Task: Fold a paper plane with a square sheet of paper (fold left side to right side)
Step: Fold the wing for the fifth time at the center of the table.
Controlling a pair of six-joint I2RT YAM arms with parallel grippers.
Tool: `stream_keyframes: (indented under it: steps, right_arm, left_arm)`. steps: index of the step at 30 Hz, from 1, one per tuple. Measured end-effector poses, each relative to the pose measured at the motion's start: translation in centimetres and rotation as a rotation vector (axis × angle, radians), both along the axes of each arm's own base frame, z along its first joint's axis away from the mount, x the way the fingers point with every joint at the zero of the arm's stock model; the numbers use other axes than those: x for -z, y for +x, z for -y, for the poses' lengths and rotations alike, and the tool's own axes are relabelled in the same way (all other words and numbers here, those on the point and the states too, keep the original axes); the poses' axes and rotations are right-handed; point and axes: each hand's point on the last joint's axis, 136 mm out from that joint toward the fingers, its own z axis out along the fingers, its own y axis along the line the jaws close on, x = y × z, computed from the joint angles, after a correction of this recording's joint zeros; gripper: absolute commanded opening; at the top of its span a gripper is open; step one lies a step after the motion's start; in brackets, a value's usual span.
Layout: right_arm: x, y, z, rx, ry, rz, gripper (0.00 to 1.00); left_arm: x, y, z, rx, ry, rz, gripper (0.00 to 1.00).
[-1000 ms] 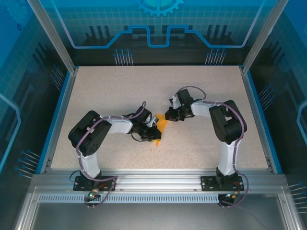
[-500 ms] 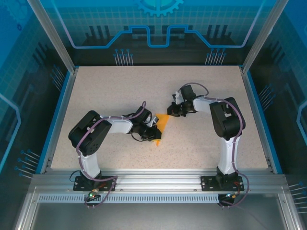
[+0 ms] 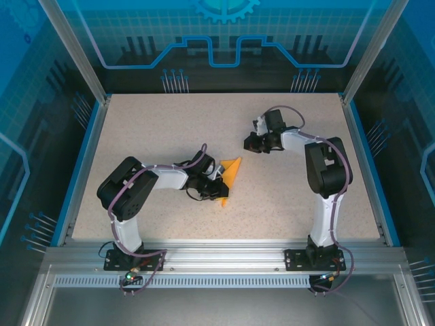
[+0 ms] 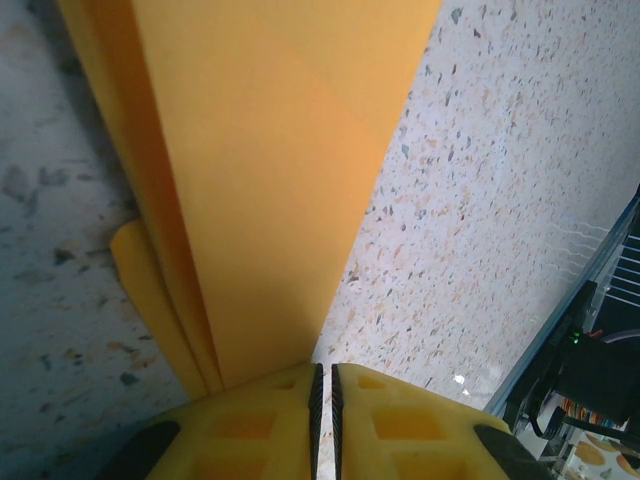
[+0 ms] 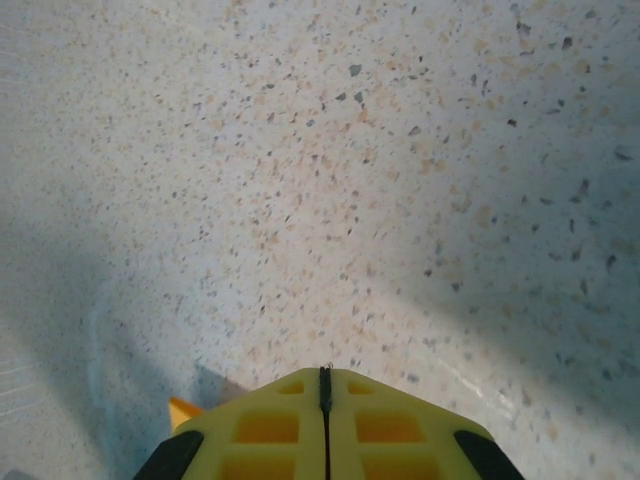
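The left end effector (image 3: 216,189) presses down the folded orange paper plane (image 3: 232,170) on the worktop (image 3: 170,129).
The right end effector (image 3: 250,142) hangs clenched and empty just beyond the plane's pointed tip, clear of it, with speckled surface beneath.

No readable text, numbers, labels or brand marks anywhere. The only sign is a blue gear emblem (image 3: 224,8) with circuit-style line art on the back panel (image 3: 136,41) behind the desk's far edge, and it carries no lettering.
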Motion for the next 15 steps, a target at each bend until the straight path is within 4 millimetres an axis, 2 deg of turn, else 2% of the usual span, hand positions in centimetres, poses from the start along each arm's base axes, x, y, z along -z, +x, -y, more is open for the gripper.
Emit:
stream_keyframes:
  steps: [5,8,11,15]
  right_arm:
    - [-3.6,-2.2,0.5,-0.003,0.017,0.058,0.07]
    - [-4.9,-3.9,0.3,-0.016,0.027,0.078,0.06]
    - [-4.9,-6.1,-0.9,-0.050,0.039,0.063,0.05]
    - [-3.3,-9.0,-3.0,-0.101,0.058,0.012,0.05]
  left_arm:
    - [0.0,0.0,0.0,-0.004,0.001,-0.003,0.16]
    - [0.0,0.0,0.0,-0.012,0.002,-0.009,0.16]
    - [0.0,0.0,0.0,-0.014,0.003,-0.011,0.16]
    - [0.0,0.0,0.0,-0.014,0.006,-0.007,0.16]
